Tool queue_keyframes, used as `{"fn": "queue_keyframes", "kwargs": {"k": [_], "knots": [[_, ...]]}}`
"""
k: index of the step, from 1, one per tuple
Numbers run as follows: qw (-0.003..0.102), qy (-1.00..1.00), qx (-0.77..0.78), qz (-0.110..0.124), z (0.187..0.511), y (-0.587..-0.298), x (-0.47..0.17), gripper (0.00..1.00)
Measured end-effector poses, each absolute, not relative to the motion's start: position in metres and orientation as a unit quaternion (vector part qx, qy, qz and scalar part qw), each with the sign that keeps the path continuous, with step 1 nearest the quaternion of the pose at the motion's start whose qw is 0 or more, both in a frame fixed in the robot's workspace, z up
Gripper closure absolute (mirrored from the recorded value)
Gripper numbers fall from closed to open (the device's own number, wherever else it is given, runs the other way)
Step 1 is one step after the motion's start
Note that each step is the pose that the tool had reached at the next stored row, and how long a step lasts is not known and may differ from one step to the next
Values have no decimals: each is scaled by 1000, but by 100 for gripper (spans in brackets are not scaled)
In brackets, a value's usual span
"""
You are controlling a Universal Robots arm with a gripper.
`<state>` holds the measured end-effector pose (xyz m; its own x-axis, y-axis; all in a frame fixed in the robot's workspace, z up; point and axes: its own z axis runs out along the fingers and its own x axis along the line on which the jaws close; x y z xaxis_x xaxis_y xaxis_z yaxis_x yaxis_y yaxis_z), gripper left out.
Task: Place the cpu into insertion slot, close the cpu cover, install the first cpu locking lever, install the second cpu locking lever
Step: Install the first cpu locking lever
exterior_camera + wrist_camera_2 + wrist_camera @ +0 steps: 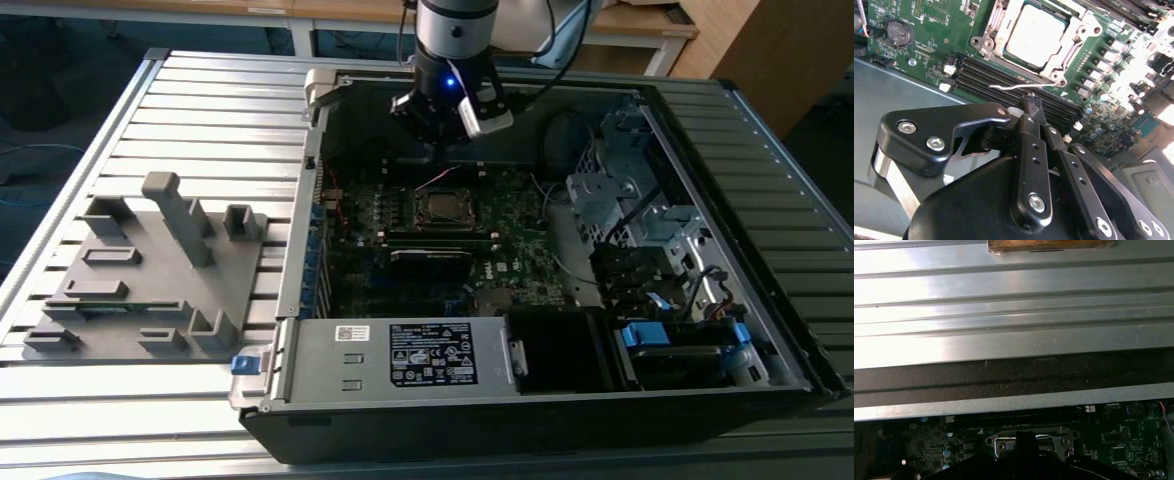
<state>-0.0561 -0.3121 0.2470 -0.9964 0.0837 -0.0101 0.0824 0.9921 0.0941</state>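
Pincer [1032, 104] with its fingers pressed together on nothing hangs just beside the insertion slot [985, 44], where the cpu [1036, 35] lies under the flat cpu cover [1074, 35], probably because a narrow shut tip suits the thin, unlatched locking lever [1009, 87].

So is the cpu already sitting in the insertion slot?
Yes, in the second wrist view the cpu lies flat inside the insertion slot, with the slot's silvery rim around it.

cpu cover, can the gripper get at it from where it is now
Probably yes: the gripper hovers beside the cpu cover, fingers shut, with only low memory slots between them and nothing standing over it.
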Motion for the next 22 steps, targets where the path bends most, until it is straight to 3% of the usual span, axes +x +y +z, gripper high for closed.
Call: {"fn": "queue_keyframes", "kwargs": {"k": [22], "knots": [[8, 998, 42, 47, 240, -312, -56, 90]]}}
